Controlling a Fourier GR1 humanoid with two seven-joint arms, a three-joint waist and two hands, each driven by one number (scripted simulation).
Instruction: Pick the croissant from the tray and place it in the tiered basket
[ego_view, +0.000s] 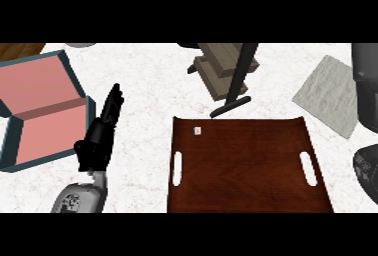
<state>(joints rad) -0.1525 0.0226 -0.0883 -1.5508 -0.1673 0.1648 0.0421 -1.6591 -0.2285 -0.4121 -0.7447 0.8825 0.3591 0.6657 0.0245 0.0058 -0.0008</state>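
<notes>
Head view: my left hand (103, 135) is up beside the tray's left edge, fingers straight & pointing away from me, nothing in it. Looks like it's just resting there, not touching anything. Right hand isn't in view at all, so can't say what it's doing or holding.

Tray (244, 200) is the dark wood one w/ two slot handles, right in front of me. Its surface is bare apart from a tiny pale speck (197, 130) near the far-left corner; too small to tell what it is. No croissant anywhere I can see, on the tray or off it.

Tiered basket (225, 70): I take it to be the wooden stepped thing w/ the dark pole, just past the tray's far edge. Can't see a croissant in it either.

So progress: can't judge. Either it's lifted out & hidden w/ the right hand, or already placed out of sight.

Around: teal box w/ pink inside (40, 110) at left, grey cloth (328, 95) far right, dark objects (365, 80) at right edge. The basket's pole stands just past the tray's far edge, something to steer round.
</notes>
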